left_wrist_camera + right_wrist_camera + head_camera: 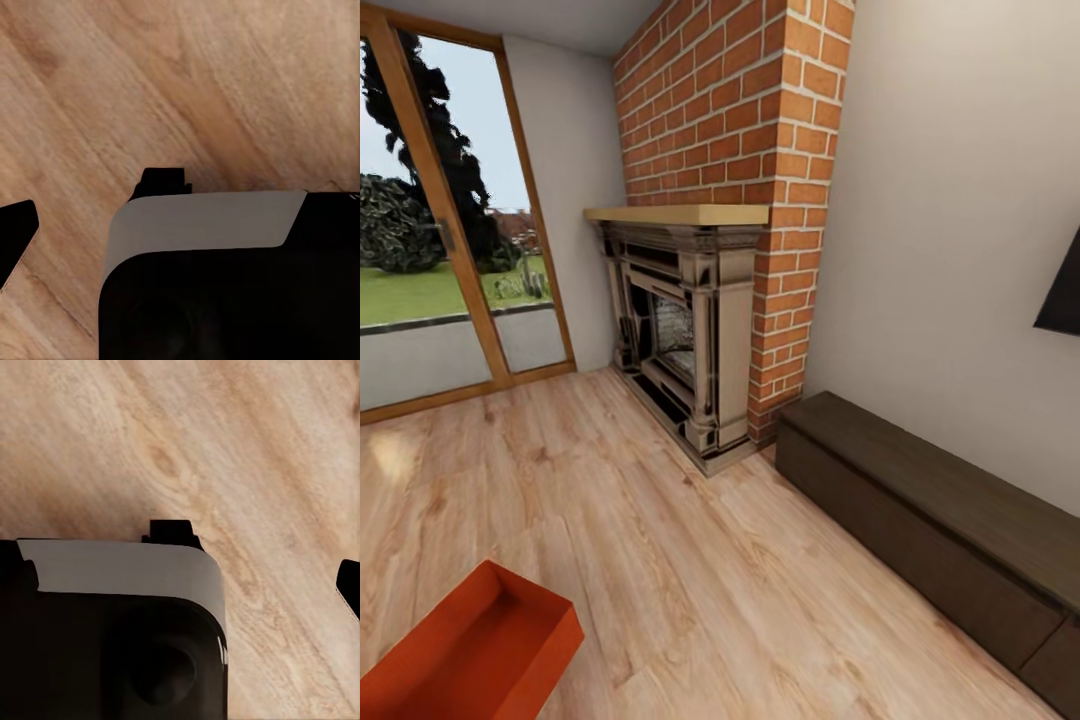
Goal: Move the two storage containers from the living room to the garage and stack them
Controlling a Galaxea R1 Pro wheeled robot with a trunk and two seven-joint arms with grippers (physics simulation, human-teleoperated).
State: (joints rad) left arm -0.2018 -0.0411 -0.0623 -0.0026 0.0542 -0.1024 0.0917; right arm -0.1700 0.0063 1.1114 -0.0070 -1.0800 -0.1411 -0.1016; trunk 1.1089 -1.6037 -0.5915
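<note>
One red-orange bin (470, 650) sits on the wood-plank floor (690, 560) at the head view's lower left corner, open top up, well apart from the brick fireplace (690, 330) and the dark bench (930, 530). Each wrist view looks down on planks past dark gripper parts; whether either gripper's fingers are spread or clenched, I cannot tell.

Red-orange open bin (470, 650) on wood-plank floor (710, 580).

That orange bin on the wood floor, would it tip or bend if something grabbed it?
The storage container looks stiff: its thin walls stand straight. It is probably light, since its open top shows nothing inside. Low and wide, it seems unlikely to tip and would probably slide on the smooth wood-plank floor.
</note>
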